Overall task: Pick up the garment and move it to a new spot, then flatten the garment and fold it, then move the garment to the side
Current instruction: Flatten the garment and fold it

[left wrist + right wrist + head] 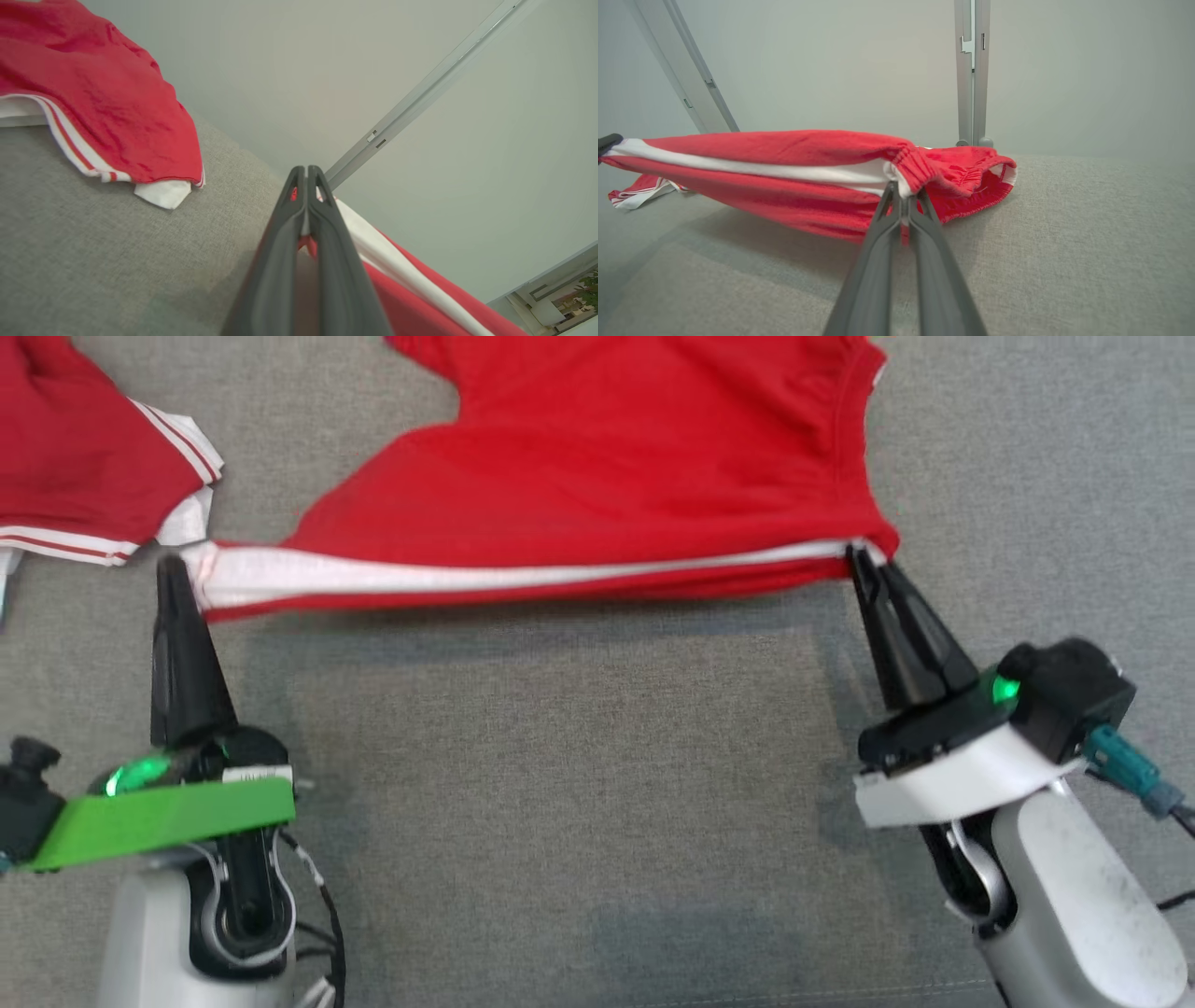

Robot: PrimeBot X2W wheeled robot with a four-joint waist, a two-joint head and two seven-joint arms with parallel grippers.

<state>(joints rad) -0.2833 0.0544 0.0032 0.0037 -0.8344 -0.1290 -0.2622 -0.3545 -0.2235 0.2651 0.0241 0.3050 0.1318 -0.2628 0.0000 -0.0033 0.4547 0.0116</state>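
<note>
A: How many garments?
B: Two red ones: the stretched garment (597, 467) and a second garment (84, 457), probably single, though the edge crops it.
A: Tools?
B: Two, left tool (172, 566) and right tool (859, 560). Also two metal posts (972, 70).

text scan | nothing readable anywhere right now | one small white label (258, 773) on the left arm's wrist, just above the green plate (168, 821) | its print too blurred to make out

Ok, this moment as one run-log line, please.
left gripper: shut on garment | right gripper: shut on garment | striped edge: taut, raised
</note>
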